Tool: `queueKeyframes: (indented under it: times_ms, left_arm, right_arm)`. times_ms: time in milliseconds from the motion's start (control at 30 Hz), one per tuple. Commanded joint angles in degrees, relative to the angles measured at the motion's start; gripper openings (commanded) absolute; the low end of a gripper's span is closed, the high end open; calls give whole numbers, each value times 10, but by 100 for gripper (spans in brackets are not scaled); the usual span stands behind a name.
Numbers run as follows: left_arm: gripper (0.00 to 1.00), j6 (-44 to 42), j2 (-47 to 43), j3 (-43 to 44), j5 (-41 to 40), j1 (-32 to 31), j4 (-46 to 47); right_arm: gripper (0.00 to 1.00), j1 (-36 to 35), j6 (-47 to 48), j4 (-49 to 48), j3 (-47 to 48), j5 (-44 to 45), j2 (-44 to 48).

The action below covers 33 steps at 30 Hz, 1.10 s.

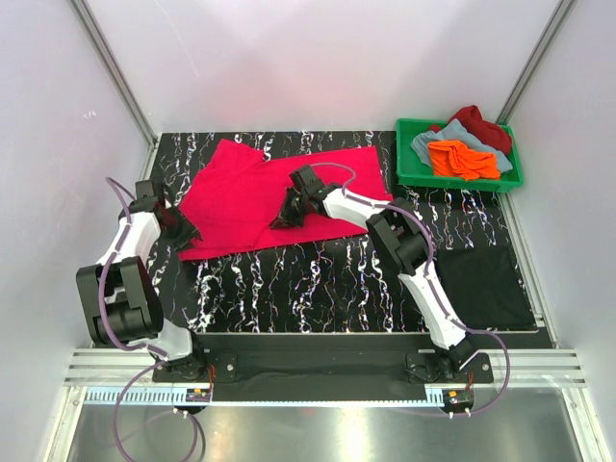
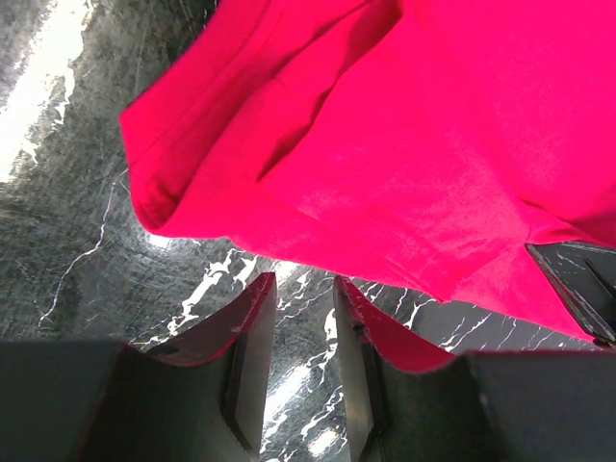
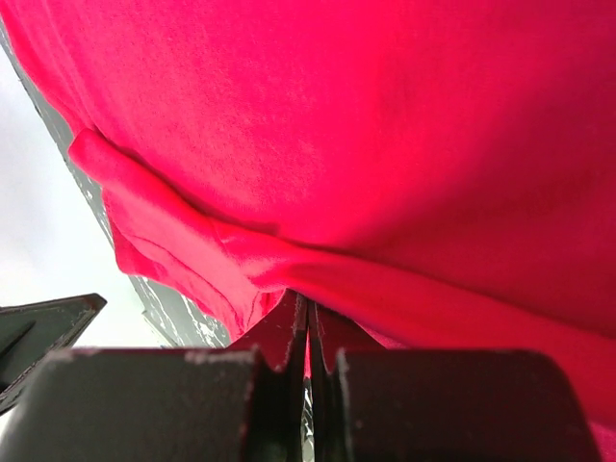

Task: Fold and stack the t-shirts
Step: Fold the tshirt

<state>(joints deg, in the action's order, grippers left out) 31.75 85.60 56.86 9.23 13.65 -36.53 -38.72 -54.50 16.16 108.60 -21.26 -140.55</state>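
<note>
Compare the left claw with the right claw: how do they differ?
The left claw stands open and empty; the right claw is shut, pinching the pink shirt. The left sits at the shirt's edge, the right nearer its middle. Both are black and low over the table.

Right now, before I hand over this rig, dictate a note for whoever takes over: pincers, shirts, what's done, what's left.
Left pincer: open, empty, by the near-left corner of the pinkish-red t-shirt.
Right pincer: shut on a pinch of that shirt near its middle.
Orange t-shirt, grey-blue t-shirt and dark red t-shirt lie in the green crate.
Done: no fold finished, nothing stacked.
Left: fold this one, then the other three, stack.
</note>
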Motion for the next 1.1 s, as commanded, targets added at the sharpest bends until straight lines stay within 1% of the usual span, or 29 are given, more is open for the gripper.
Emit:
queueKeyframes:
  times_ms: [0, 133, 300, 500, 700, 800, 933, 1000, 1067]
  left_arm:
    - [35, -1, -13, 21, -2, 9, 5]
    - [37, 0, -6, 22, -7, 13, 1]
    - [37, 18, 4, 11, -40, 28, -4]
    - [37, 38, 48, 11, -55, 41, -7]
    - [37, 36, 79, 26, -70, 48, -17]
    - [37, 27, 66, 32, -77, 49, -26]
    - [37, 29, -8, 21, -91, 49, -23]
    - [38, 32, -20, 19, -84, 48, -12]
    - [38, 38, -11, 21, -62, 48, -1]
  right_arm:
    - [0, 2, -3, -11, 30, 22, -9]
    - [0, 9, -10, -13, 39, 31, -18]
    - [0, 14, -14, -13, 57, 39, -24]
    - [0, 15, -37, -15, 73, 32, -39]
    - [0, 24, -53, -13, 73, 24, -47]
    - [0, 29, -47, -12, 70, 14, -42]
    - [0, 30, -22, 4, 66, -16, -29]
    - [1, 30, -11, 18, 64, -45, -24]
    - [4, 28, 1, 28, 58, -57, -17]
